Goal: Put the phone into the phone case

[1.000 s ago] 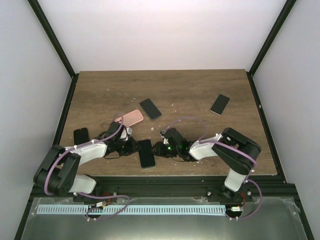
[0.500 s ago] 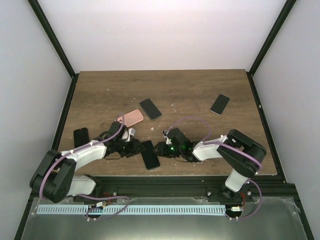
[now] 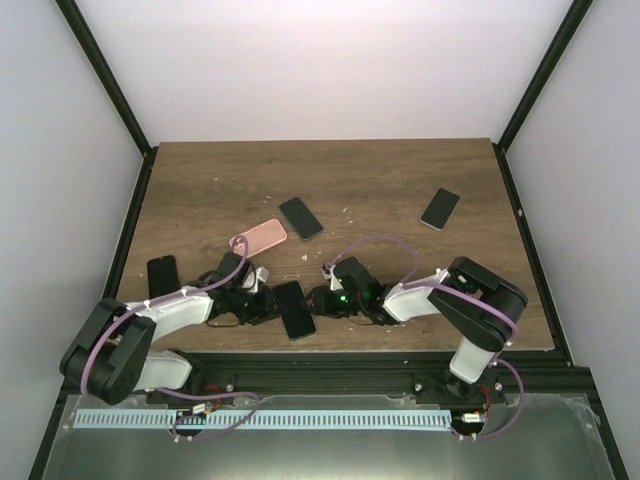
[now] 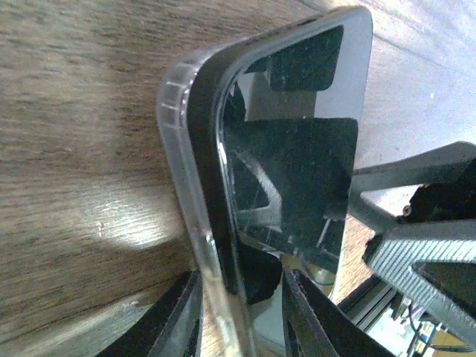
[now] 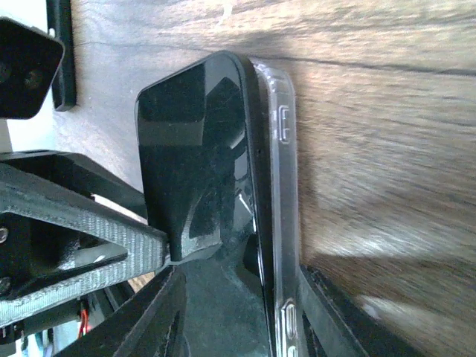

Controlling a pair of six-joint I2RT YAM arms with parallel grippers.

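Observation:
A black phone (image 3: 293, 309) lies between my two grippers near the table's front edge, resting on a clear case (image 4: 178, 149). My left gripper (image 3: 264, 306) holds its left long edge. In the left wrist view (image 4: 239, 279) one jaw is under the case and the other over the screen (image 4: 297, 171). My right gripper (image 3: 316, 300) holds the opposite edge. In the right wrist view (image 5: 242, 274) the clear case (image 5: 281, 171) lies against one jaw and the black phone (image 5: 201, 141) faces the other. The case edge looks slightly apart from the phone body.
A pink phone or case (image 3: 262, 236) lies just behind the left arm. Black phones lie at centre back (image 3: 301, 217), back right (image 3: 440, 208) and far left (image 3: 161, 272). The table's front rail (image 3: 320, 362) is close below the grippers.
The phone swung a little to the right and turned, then came back left. Both grippers stayed on its edges and moved with it.

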